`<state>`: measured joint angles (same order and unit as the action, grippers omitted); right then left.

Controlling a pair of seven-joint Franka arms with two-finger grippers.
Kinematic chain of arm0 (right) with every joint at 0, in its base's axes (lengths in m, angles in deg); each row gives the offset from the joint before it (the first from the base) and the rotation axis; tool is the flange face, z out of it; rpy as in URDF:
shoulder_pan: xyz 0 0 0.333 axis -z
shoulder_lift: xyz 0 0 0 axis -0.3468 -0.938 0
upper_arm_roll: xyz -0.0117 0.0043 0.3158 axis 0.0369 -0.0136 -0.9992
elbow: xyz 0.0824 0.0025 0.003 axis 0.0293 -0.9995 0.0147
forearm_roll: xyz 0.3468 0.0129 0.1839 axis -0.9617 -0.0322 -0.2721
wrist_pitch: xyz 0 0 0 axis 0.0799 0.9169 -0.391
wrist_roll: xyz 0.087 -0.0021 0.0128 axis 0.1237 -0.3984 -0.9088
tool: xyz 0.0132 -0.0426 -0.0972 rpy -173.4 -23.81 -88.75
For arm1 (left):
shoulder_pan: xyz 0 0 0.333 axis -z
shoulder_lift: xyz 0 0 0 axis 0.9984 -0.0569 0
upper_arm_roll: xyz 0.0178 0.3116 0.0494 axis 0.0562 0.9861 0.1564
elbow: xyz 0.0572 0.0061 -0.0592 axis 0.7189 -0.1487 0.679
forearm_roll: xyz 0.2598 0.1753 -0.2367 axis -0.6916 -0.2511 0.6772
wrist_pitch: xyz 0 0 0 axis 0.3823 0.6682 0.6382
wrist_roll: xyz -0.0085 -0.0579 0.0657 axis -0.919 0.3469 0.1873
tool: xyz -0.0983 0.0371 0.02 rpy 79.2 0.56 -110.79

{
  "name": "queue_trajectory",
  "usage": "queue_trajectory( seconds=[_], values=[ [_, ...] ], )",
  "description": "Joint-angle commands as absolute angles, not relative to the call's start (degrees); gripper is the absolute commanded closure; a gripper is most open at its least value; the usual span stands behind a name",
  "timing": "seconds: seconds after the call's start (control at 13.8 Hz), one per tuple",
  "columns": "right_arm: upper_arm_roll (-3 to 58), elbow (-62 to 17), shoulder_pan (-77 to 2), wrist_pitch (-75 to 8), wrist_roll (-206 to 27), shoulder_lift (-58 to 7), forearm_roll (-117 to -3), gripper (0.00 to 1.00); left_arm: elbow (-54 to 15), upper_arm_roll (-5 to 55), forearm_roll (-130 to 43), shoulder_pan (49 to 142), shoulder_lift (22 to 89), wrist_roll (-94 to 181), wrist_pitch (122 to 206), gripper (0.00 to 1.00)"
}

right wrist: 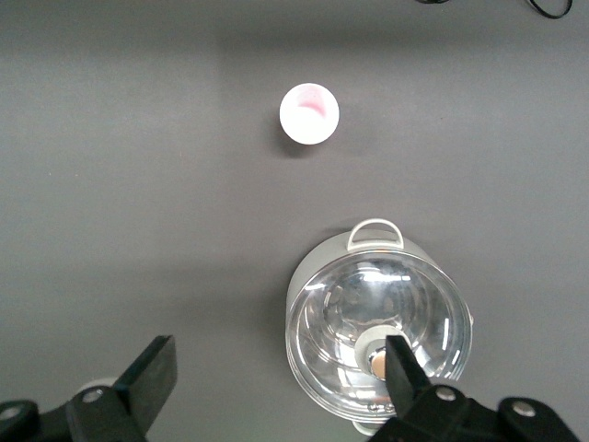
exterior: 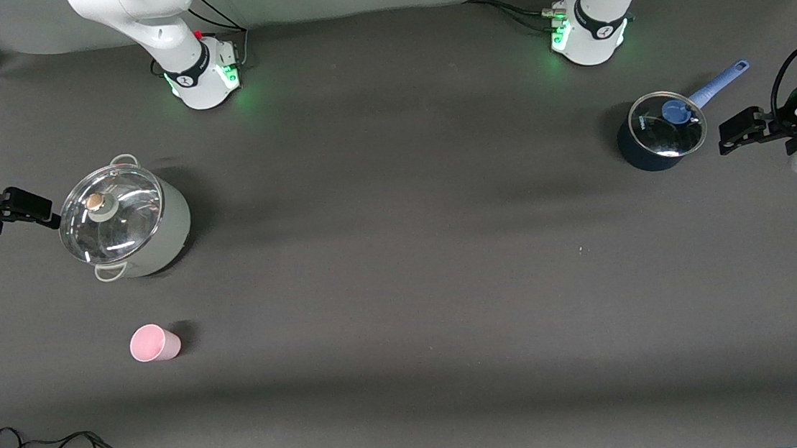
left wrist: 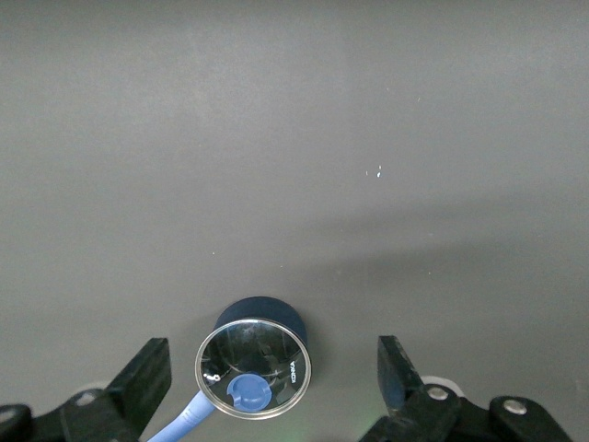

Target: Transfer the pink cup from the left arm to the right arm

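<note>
Fingers on both my arms stand wide apart and hold nothing. From the front view, my right gripper (exterior: 33, 207) hangs at the right arm's end of the desk (exterior: 402, 267), just beside the grey pot (exterior: 125, 220) with its glass lid, and my left gripper (exterior: 737, 131) hangs at the other end, next to the small blue saucepan (exterior: 661, 132). The pink cup (exterior: 154, 343) stands upright on the desk, mouth up, nearer the front camera than the grey pot and near it. So the cup sits at the right arm's end, well apart from my left gripper; the scene fits a finished hand-over as well as one to come.

Left wrist view: my left fingers (left wrist: 143, 378) frame the blue saucepan (left wrist: 255, 366); no cup shows.

Right wrist view: my right fingers (right wrist: 156, 373) are spread, with the grey pot (right wrist: 379, 327) between them and the pink cup (right wrist: 309, 113).
</note>
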<state>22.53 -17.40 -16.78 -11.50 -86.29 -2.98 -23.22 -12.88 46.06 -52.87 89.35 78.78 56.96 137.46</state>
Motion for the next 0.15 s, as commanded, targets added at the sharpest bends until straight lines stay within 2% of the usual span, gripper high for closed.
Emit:
queue_trajectory(
  seconds=[0.0, 0.07],
  values=[
    [22.34, -17.13, -16.95, -10.75, -85.1, -2.52, -23.01, 0.0, -12.69, 46.42, -53.02, 89.64, 78.98, 57.43, 136.65, 0.0],
    [22.34, -17.13, -16.95, -10.84, -85.02, -2.52, -23.01, 0.0, -12.69, 46.42, -53.02, 89.64, 78.98, 57.52, 136.56, 0.0]
  ],
)
